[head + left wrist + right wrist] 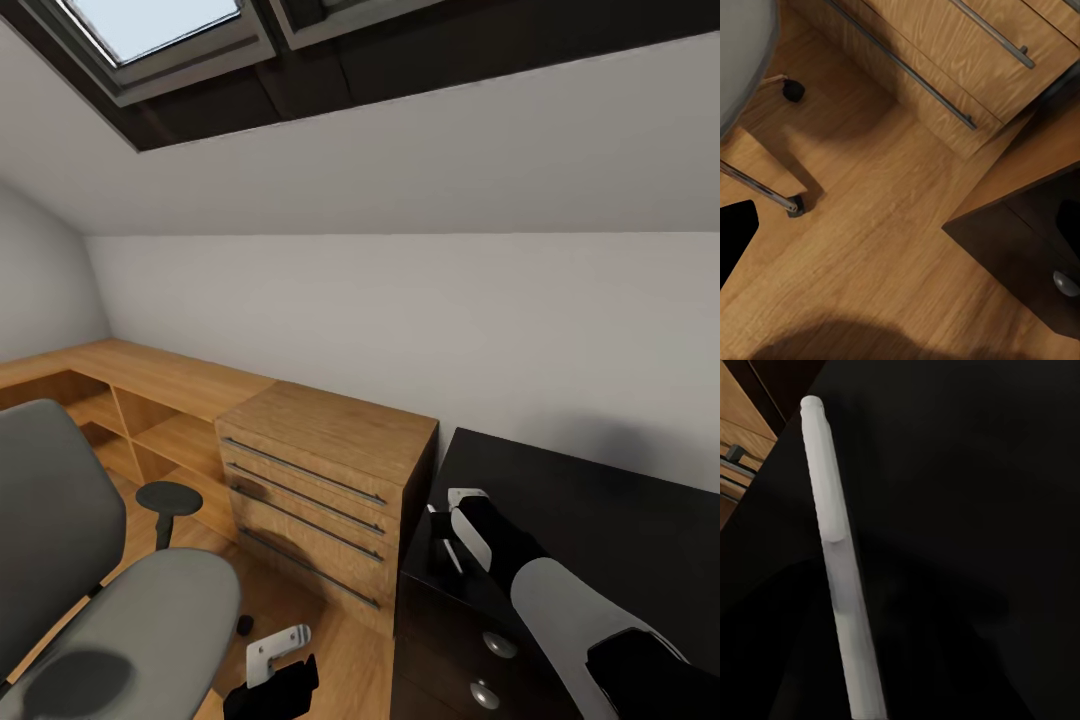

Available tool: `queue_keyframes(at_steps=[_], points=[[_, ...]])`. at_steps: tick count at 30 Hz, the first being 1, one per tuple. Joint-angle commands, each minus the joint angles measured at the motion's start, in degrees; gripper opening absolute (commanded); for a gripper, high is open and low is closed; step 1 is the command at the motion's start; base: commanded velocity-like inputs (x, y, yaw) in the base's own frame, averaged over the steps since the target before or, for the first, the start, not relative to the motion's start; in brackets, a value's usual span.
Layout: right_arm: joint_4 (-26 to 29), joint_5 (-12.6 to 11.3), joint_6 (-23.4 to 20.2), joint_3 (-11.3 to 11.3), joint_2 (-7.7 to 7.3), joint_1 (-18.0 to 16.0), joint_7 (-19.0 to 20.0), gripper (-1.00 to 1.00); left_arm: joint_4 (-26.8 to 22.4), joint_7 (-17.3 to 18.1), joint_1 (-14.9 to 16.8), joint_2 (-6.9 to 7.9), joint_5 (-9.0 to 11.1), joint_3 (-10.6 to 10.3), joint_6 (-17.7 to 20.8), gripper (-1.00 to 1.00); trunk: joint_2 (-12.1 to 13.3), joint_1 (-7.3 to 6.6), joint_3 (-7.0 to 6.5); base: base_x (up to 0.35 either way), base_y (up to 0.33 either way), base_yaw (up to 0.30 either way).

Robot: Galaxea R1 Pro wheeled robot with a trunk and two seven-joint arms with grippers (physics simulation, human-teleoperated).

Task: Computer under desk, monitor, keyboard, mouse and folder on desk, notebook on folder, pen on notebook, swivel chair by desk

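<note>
Step in hand: carrying the pen point(840, 562); judging by the task, it is due on top of the notebook, which is not to be seen here.
Right pincer point(447, 528): over the near left corner of the black counter point(600, 520), closed on the pen, whose white shaft runs close past the right wrist camera.
Pen's place: in the air just above the counter top, tilted, not resting on it.
Doing it well: keep the grip firm, bring the pen low and level over its target, and let go only once it lies flat, since a round stick will likely roll.
Left pincer point(285, 655): low beside the swivel chair point(110, 600), above the floor; whether its jaws are apart I cannot tell.
Surface: matt black top, bare where it shows, with silver-knobbed drawers below.
Room: sloped white ceiling, dark-framed skylight point(150, 30), light wood floor point(877, 225), a light-wood drawer chest point(320, 490) just off the counter's left end.
</note>
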State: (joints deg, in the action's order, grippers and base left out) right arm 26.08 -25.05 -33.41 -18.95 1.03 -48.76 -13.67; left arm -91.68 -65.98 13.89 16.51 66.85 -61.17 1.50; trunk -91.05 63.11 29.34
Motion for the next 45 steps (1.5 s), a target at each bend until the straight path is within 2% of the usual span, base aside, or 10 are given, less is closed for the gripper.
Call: queue_keyframes(at_steps=[1,10,16,24,30,45], points=[[-0.68,-0.45,-0.46,-0.47,-0.06,-0.02,-0.45,-1.0,-0.06,-0.25,0.08,0.03,0.12,-0.09,0.17,1.0,-0.03,0.0,0.08,0.0,0.0,0.0],[0.48,-0.62,-0.49,-0.52,0.07,-0.02,-0.04,-1.0,-0.04,-0.2,0.08,0.02,0.12,-0.09,0.17,1.0,-0.03,0.0,0.08,0.0,0.0,0.0],[0.97,-0.7,-0.99,-0.8,0.28,-0.02,3.1,-1.0,0.34,-0.11,0.08,0.02,0.15,-0.17,0.17,1.0,-0.03,0.0,0.08,0.0,0.0,0.0],[0.99,-0.65,-1.04,-0.87,0.29,-0.02,3.54,-1.0,0.55,-0.05,0.08,-0.03,0.14,-0.2,0.17,1.0,-0.03,0.0,0.08,0.0,0.0,0.0],[0.99,-0.62,-1.04,-0.87,0.29,-0.02,3.56,-1.0,0.62,-0.03,0.09,-0.69,0.14,-0.31,0.17,1.0,-0.03,0.0,0.08,0.0,0.0,0.0],[5.44,-0.52,-2.02,-0.65,0.14,0.06,3.32,-1.0,1.86,-0.02,0.08,-0.96,0.21,-0.82,0.34,1.0,5.99,-3.29,-2.62,0.0,0.0,0.0]])
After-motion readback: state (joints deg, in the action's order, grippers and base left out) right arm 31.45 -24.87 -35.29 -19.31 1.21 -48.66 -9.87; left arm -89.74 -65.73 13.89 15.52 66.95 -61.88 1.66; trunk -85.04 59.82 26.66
